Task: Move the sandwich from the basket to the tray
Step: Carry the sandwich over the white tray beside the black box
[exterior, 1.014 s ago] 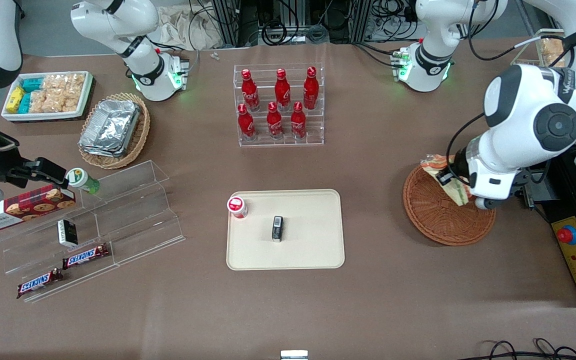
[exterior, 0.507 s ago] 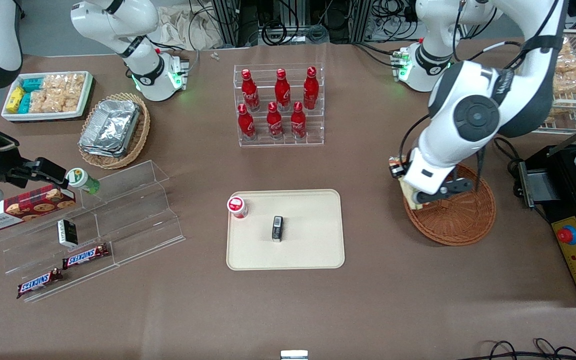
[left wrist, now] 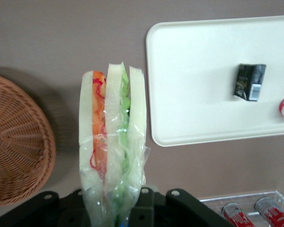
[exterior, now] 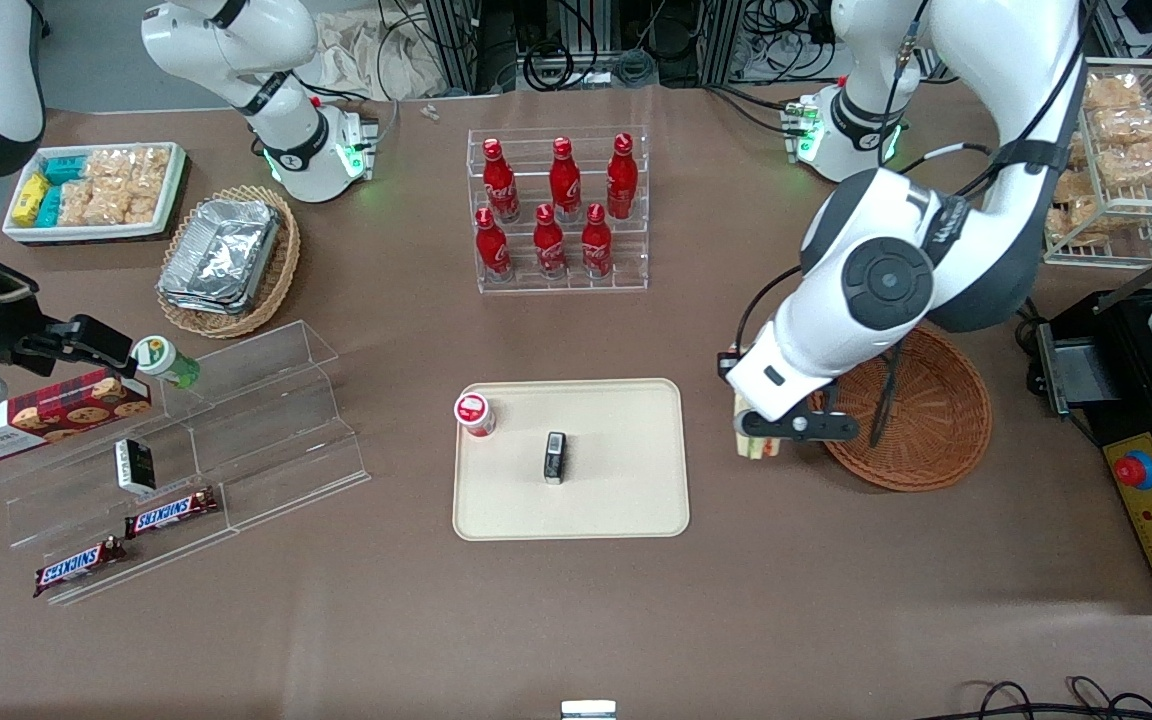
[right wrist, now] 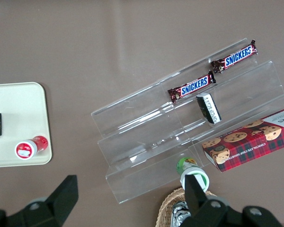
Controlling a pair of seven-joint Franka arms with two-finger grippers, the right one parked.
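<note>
- Gripper (exterior: 764, 437): clamped on the sandwich, hanging above bare table in the gap between basket and tray. You have it partway through the carry; the release is not yet due.
- Sandwich (left wrist: 112, 142): held by one end of the wedge, the rest jutting clear of the fingers (left wrist: 149, 208), so nothing blocks your sight of it. In the front view it shows only as a pale sliver (exterior: 758, 443) under the wrist.
- Sandwich, appearance: three pale bread slices side by side; orange and red filling in one seam, green in the other; clear wrap, crinkled and loose near the grip. Expect it to be soft and slippery, so I judge a firm but light squeeze suits it.
- Basket (exterior: 911, 412): round, reddish-brown wicker, nothing visible in it, lying toward the working arm's end of the table.
- Tray (exterior: 626, 500): cream rectangle, low rim, toward the table's middle. A small dark packet (exterior: 555, 457) lies on it and a red-capped cup (exterior: 474, 413) stands at one corner; the end nearest the basket is bare, likely your drop zone.
</note>
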